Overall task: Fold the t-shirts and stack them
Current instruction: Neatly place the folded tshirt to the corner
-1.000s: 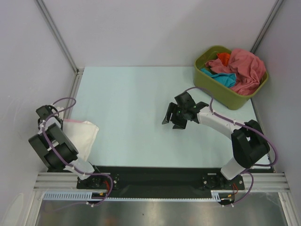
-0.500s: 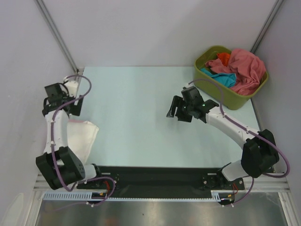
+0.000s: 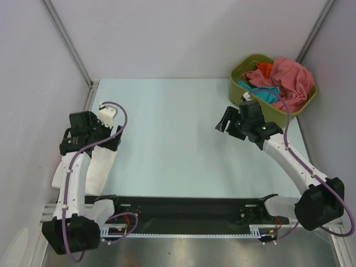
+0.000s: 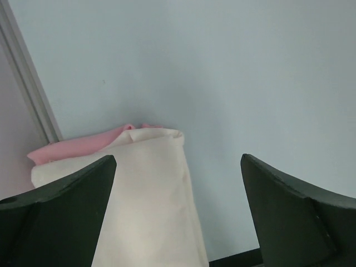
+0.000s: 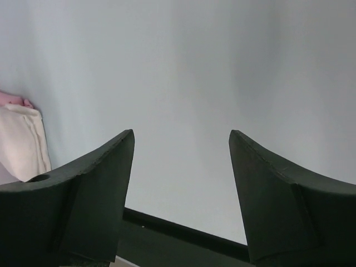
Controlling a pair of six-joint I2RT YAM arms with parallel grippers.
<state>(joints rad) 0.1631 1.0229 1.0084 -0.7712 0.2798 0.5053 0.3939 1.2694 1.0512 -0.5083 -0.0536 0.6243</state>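
A folded white t-shirt (image 3: 103, 167) lies at the table's near left, on top of a folded light pink one (image 4: 78, 146) whose edge peeks out behind it. My left gripper (image 3: 90, 146) hovers over this stack, open and empty; in the left wrist view the white t-shirt (image 4: 144, 200) shows below and between its spread fingers (image 4: 55, 211). My right gripper (image 3: 231, 127) hangs open and empty above bare table, just left of the tub. Rose-red (image 3: 289, 78), teal (image 3: 261, 92) and orange (image 3: 265, 68) t-shirts are heaped in the tub.
The olive-green tub (image 3: 261, 111) stands at the far right corner. Grey walls and a metal rail (image 3: 89, 100) bound the pale table (image 3: 167, 122). A black strip (image 3: 183, 206) runs along the near edge by the arm bases.
My left gripper opened and swung up from the near-left edge to above the folded stack. My right gripper, open all along, moved right toward the tub.
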